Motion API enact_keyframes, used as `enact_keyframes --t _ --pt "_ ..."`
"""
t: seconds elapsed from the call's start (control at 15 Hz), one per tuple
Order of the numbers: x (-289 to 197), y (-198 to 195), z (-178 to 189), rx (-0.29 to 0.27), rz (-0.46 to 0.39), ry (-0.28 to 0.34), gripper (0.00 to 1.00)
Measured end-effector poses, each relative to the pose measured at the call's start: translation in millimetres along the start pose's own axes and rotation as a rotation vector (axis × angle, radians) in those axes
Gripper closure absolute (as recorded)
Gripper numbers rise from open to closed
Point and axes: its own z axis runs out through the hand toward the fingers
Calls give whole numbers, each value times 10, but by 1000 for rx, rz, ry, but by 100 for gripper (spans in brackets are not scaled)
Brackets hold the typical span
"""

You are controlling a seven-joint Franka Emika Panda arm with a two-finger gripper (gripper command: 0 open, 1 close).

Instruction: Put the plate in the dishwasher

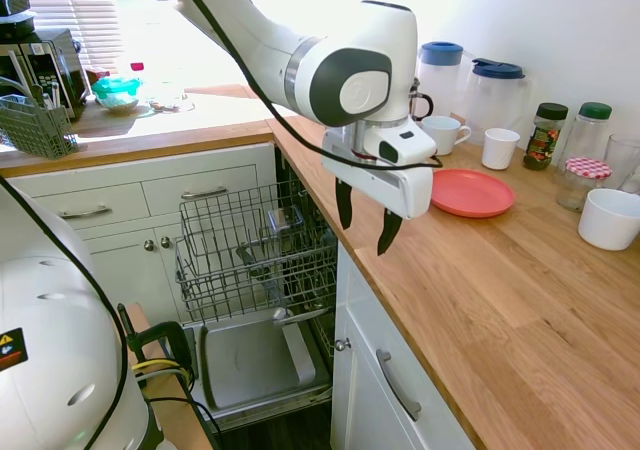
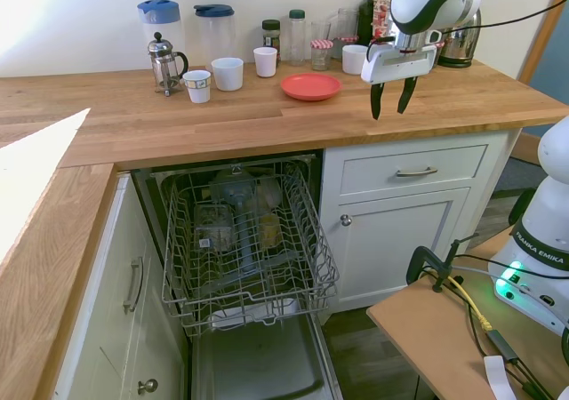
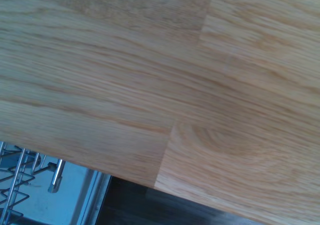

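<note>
- The dishwasher (image 2: 244, 267) stands open below the wooden desk (image 2: 222, 120), its door folded down and its grey wire rack (image 2: 244, 240) pulled out, with a few items inside that are too small to name.
- In the wrist view, bare wood grain of the desk fills most of the frame, with a corner of the rack (image 3: 25, 185) showing past its edge.
- The gripper (image 2: 392, 98) hangs above the front part of the desk, fingers (image 1: 344, 203) pointing down, moderately spread and holding nothing.
- The plate (image 2: 310, 86) lies flat on the desk, at about ten o'clock from the gripper in the second exterior view, near it but not touching.
- A white bowl (image 1: 609, 218) sits at about three o'clock from the plate in the first exterior view.
- Beyond the plate, toward the wall, stand white mugs (image 2: 228, 73), a French press (image 2: 163, 62), two blue-lidded jugs (image 2: 216, 31) and several jars (image 2: 270, 36).
</note>
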Motion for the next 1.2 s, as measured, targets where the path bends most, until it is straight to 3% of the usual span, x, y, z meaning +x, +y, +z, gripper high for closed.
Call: enact_keyframes --t 0.13,0.4,0.8,1.0,1.2 --pt "-1 -19 -1 7 8 7 0" --pt "213 -238 -86 96 60 20 0" --pt "1129 -647 -329 188 228 53 0" --pt "1600 -844 -231 234 291 32 0" --pt "1905 -1047 67 275 321 -29 0"
